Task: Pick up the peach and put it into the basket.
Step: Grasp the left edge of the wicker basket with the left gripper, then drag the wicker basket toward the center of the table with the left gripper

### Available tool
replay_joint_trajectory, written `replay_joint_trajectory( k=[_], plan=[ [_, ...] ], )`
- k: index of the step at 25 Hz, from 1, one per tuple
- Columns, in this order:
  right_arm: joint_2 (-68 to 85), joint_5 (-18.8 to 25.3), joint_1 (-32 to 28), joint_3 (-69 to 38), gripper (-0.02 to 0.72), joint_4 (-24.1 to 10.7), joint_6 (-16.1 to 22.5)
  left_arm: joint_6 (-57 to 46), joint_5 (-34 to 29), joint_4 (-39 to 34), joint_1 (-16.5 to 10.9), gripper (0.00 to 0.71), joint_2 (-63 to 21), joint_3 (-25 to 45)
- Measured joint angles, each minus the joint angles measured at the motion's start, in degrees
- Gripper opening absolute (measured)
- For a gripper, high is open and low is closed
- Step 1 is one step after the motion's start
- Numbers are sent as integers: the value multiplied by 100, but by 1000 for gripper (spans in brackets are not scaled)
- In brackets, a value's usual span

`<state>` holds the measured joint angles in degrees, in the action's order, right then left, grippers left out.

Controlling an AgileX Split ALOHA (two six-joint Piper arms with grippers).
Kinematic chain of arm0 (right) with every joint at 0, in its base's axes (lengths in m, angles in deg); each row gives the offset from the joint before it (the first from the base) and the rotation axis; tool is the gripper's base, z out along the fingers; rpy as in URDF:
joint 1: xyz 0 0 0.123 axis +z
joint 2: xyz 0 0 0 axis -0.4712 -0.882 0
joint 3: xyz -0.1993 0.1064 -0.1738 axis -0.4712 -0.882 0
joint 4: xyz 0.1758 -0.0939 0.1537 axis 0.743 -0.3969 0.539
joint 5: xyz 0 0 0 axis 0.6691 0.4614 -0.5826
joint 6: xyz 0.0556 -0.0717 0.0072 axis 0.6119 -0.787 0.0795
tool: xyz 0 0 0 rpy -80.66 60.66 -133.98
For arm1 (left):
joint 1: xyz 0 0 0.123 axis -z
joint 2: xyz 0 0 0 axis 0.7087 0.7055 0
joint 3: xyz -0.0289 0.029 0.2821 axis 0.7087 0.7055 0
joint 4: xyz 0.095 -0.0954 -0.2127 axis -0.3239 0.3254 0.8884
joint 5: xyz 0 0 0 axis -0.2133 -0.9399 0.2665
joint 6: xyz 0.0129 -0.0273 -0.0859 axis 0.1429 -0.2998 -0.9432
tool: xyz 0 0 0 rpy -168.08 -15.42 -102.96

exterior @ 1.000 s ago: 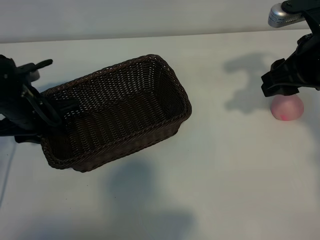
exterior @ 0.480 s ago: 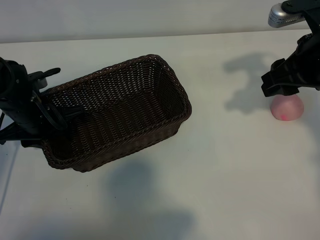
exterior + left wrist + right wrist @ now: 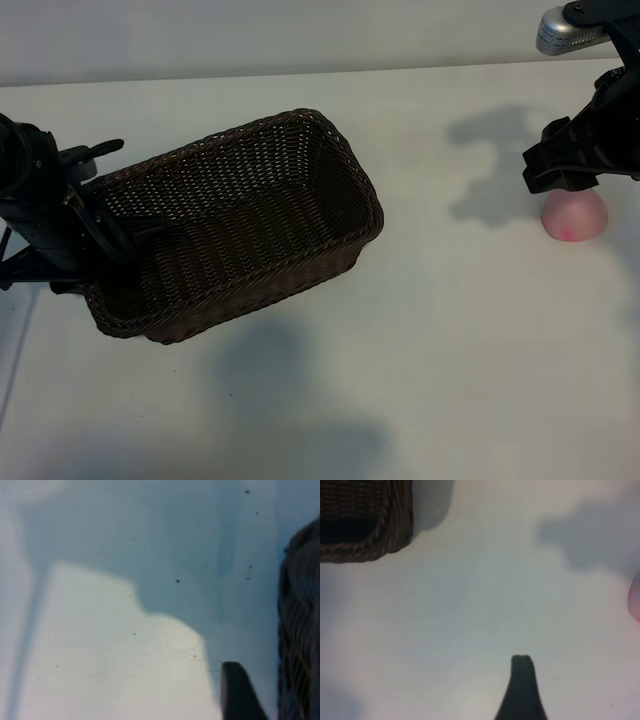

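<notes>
The peach lies on the white surface at the right edge of the exterior view, pale pink with a redder spot low on its side, its top partly covered by the right claw. That claw hangs just above and to the left of the fruit, holding nothing; its fingers stand wide apart, and in the right wrist view only one dark fingertip shows at the bottom, with a pink sliver of the peach at the right edge. The left claw sits at the left of the exterior view, at the near-left end of the basket; one finger reaches over the rim inside it, and whether the fingers have closed on the rim I cannot tell. The basket lies well apart from the peach, slanting from lower left to upper centre.
</notes>
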<state>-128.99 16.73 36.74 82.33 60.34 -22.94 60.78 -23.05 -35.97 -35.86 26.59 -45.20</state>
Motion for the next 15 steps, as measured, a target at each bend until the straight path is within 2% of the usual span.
replay_joint_trajectory(
  k=[1,12,15],
  plan=[
    [0,0,0,0,549,0,0,-5,21,49,0,296,0,0],
    [0,-6,0,0,549,-4,0,24,80,214,0,282,-5,0],
    [0,-6,0,0,549,-4,0,296,167,489,0,250,-5,0]
  ],
)
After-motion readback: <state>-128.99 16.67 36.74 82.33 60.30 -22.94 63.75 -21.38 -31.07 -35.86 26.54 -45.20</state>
